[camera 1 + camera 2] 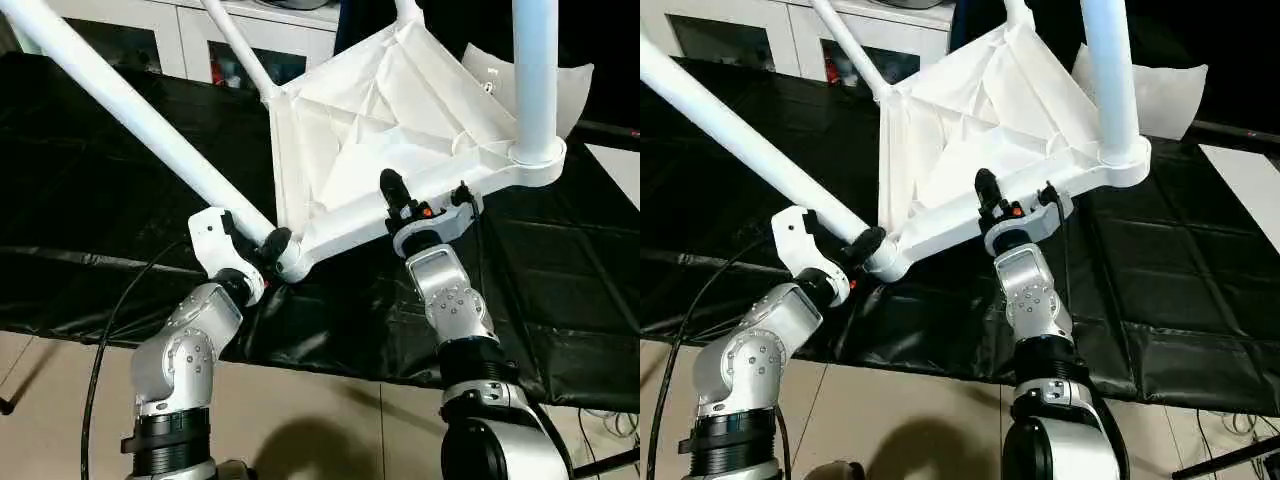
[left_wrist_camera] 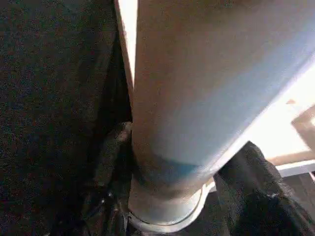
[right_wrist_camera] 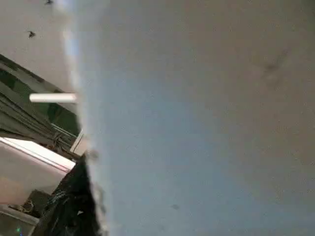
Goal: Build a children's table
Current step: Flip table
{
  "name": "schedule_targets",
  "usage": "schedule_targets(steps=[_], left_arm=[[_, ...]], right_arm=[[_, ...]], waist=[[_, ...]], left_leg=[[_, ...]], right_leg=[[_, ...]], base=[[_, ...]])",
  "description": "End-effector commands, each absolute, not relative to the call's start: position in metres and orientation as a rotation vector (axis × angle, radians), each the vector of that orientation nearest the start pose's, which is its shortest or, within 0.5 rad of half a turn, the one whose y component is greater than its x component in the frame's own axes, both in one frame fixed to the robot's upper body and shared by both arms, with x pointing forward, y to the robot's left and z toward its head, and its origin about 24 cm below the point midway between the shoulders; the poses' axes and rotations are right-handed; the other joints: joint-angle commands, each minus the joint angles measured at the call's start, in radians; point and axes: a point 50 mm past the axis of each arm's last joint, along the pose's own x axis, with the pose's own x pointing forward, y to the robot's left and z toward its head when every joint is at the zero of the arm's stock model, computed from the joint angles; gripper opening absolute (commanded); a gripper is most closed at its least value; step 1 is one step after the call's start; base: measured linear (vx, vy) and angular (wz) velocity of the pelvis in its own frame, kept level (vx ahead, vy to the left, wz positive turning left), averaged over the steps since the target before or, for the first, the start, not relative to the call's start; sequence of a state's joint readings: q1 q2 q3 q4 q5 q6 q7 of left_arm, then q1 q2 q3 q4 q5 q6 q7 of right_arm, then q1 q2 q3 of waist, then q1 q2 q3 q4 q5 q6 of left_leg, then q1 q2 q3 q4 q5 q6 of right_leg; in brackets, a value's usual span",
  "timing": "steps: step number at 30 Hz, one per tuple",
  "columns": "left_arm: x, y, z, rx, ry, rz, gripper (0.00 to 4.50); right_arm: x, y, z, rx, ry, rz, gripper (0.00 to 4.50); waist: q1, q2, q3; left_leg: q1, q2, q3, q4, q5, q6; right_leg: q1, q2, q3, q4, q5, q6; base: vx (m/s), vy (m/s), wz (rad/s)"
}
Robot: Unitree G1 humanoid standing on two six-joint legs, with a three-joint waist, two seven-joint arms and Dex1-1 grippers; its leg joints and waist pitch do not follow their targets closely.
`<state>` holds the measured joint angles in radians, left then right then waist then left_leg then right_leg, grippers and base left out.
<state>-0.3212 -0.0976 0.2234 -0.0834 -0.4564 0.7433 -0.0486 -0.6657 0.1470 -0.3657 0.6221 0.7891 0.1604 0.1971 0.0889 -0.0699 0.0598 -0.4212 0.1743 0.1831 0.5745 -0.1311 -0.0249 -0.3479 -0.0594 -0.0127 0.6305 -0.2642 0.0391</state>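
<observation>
We see a black sheet [image 1: 560, 290] that covers the work surface, and above it the white plastic table top [image 1: 400, 120], tilted up with its ribbed underside turned toward us. Its near edge is low and its far edge is raised.

Four legs are seated in the round corner sockets. One long leg [image 1: 130, 105] goes from the near left corner up to the far left. A second leg [image 1: 535, 70] stands upright in the near right corner socket [image 1: 537, 160]. A third, thinner-looking leg [image 1: 240, 50] rises from the far left corner, and a fourth from the far right corner.

Behind the sheet stands a white cabinet [image 1: 180, 35] with glass doors. At the far right, a white sheet-like piece [image 1: 575, 90] lies behind the top.

The left gripper [image 1: 268, 245] is clasped around the flared end of the long leg, just where it enters the near left socket; one black finger [image 1: 276, 240] lies against the tube.

The right gripper [image 1: 425, 205] is at the near edge of the top, its fingers on either side of the rim; we cannot tell if it clamps the rim or is only placed around it. A black cable [image 1: 100, 350] hangs beside the left forearm.
</observation>
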Motion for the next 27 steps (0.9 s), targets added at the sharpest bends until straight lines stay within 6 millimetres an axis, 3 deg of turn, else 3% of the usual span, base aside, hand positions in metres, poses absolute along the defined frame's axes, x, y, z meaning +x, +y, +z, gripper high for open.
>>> schedule_targets(steps=[1, 4, 12, 14, 15, 16, 18, 19, 22, 25, 27], left_arm=[[0.293, 0.094, 0.074, -0.617, 0.383, -0.371, 2.03], [0.292, 0.094, 0.072, -0.589, 0.390, -0.378, 2.03], [0.291, 0.100, 0.072, -0.489, 0.397, -0.422, 2.03], [0.289, 0.106, 0.074, -0.446, 0.381, -0.442, 2.59], [0.288, 0.108, 0.076, -0.443, 0.377, -0.440, 2.73], [0.287, 0.112, 0.078, -0.443, 0.371, -0.450, 2.73], [0.282, 0.117, 0.079, -0.418, 0.357, -0.477, 2.73], [0.282, 0.117, 0.079, -0.418, 0.357, -0.477, 2.73], [0.273, 0.123, 0.078, -0.358, 0.359, -0.532, 2.73], [0.268, 0.126, 0.077, -0.337, 0.362, -0.556, 2.73], [0.267, 0.128, 0.077, -0.331, 0.353, -0.555, 3.12]], right_arm=[[0.364, -0.046, 0.111, 1.189, 0.024, 0.369, 2.83], [0.363, -0.047, 0.110, 1.187, 0.019, 0.371, 2.46], [0.365, -0.053, 0.109, 1.194, 0.013, 0.344, 1.99], [0.366, -0.059, 0.109, 1.200, 0.008, 0.312, 1.99], [0.366, -0.062, 0.110, 1.204, 0.002, 0.303, 1.98], [0.367, -0.066, 0.112, 1.203, -0.009, 0.292, 1.97], [0.367, -0.074, 0.113, 1.207, -0.025, 0.265, 1.97], [0.367, -0.074, 0.113, 1.207, -0.025, 0.265, 1.97], [0.367, -0.088, 0.114, 1.217, -0.055, 0.220, 1.97], [0.364, -0.099, 0.116, 1.207, -0.084, 0.202, 1.97], [0.362, -0.105, 0.118, 1.202, -0.100, 0.189, 1.97]], waist=[[-0.008, 0.009, -0.072], [-0.007, 0.006, -0.073], [-0.005, 0.009, -0.077], [-0.006, 0.009, -0.078], [-0.005, 0.025, -0.079], [-0.009, 0.018, -0.079], [-0.008, 0.031, -0.080], [-0.011, 0.027, -0.080], [-0.020, 0.035, -0.080], [-0.028, 0.034, -0.079], [-0.023, 0.039, -0.078]], left_leg=[[0.051, 0.058, -0.018, -0.057, -0.143, -0.021], [0.049, 0.057, -0.017, -0.054, -0.124, -0.009], [0.050, 0.056, -0.017, -0.052, -0.106, -0.002], [0.050, 0.055, -0.017, -0.052, -0.097, -0.001], [0.051, 0.055, -0.020, -0.051, -0.091, -0.006], [0.052, 0.057, -0.019, -0.051, -0.091, -0.010], [0.051, 0.054, -0.020, -0.050, -0.091, -0.019], [0.049, 0.053, -0.019, -0.051, -0.092, -0.019], [0.048, 0.051, -0.019, -0.051, -0.106, -0.026], [0.050, 0.051, -0.018, -0.051, -0.113, -0.034], [0.054, 0.052, -0.015, -0.049, -0.116, -0.031]], right_leg=[[0.008, -0.066, 0.022, -0.063, 0.144, -0.116], [0.010, -0.066, 0.022, -0.061, 0.169, -0.122], [0.010, -0.065, 0.020, -0.056, 0.178, -0.128], [0.010, -0.064, 0.019, -0.055, 0.183, -0.129], [0.009, -0.063, 0.018, -0.050, 0.198, -0.131], [0.009, -0.060, 0.017, -0.050, 0.215, -0.133], [0.011, -0.061, 0.017, -0.048, 0.240, -0.138], [0.012, -0.061, 0.017, -0.049, 0.243, -0.139], [0.013, -0.060, 0.017, -0.047, 0.236, -0.146], [0.010, -0.057, 0.017, -0.047, 0.217, -0.151], [0.007, -0.058, 0.020, -0.051, 0.208, -0.150]], base=[[0.000, 0.000, 0.00], [0.000, 0.000, 0.00], [0.000, 0.000, 0.00], [0.000, 0.000, 0.00], [0.000, 0.000, 0.00], [0.000, 0.000, 0.00], [0.000, 0.000, 0.00], [0.000, 0.000, 0.00], [0.000, 0.000, 0.00], [0.000, 0.000, 0.00], [0.000, 0.000, 0.00]])
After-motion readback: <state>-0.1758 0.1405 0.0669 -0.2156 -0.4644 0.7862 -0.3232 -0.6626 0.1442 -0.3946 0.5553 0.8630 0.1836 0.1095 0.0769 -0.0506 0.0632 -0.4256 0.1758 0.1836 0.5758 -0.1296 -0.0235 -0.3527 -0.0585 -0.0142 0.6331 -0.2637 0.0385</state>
